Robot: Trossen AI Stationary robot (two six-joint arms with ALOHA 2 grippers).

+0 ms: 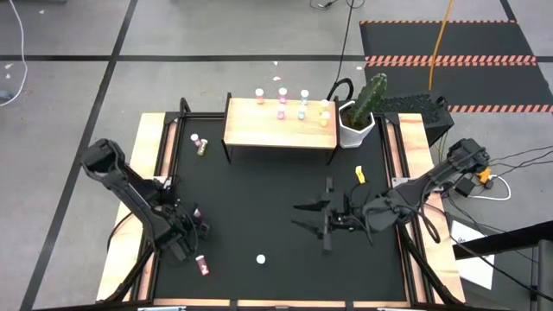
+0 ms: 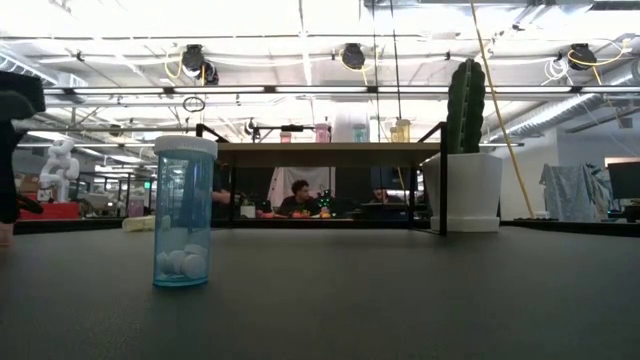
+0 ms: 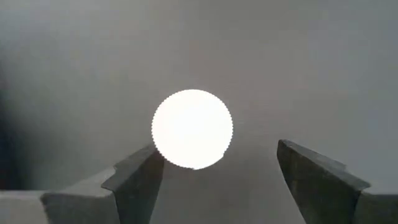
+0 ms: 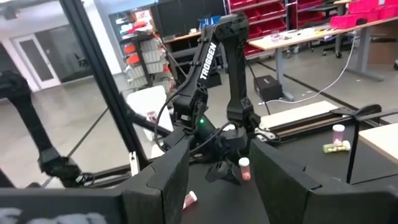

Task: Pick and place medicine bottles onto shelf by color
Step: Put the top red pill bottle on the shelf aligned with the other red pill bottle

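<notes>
My left gripper [image 1: 192, 223] hangs open, pointing down, over the table's near left. In its wrist view the round white cap [image 3: 193, 129] of an upright pink bottle [image 4: 244, 168] shows just ahead of the two fingertips, between their lines. My right gripper [image 1: 304, 218] is held level above the table's middle right, pointing left, open, with nothing between its fingers [image 4: 168, 180]. The wooden shelf [image 1: 281, 134] stands at the far middle with several bottles [image 1: 282, 104] upright on it.
A pink bottle [image 1: 202, 266] lies near the front edge. A teal bottle [image 2: 183, 212] stands upright at near centre [image 1: 260, 257]. Two bottles [image 1: 199, 143] sit left of the shelf, a yellow one [image 1: 360, 174] lies right of centre. A potted cactus [image 1: 359, 117] stands beside the shelf's right end.
</notes>
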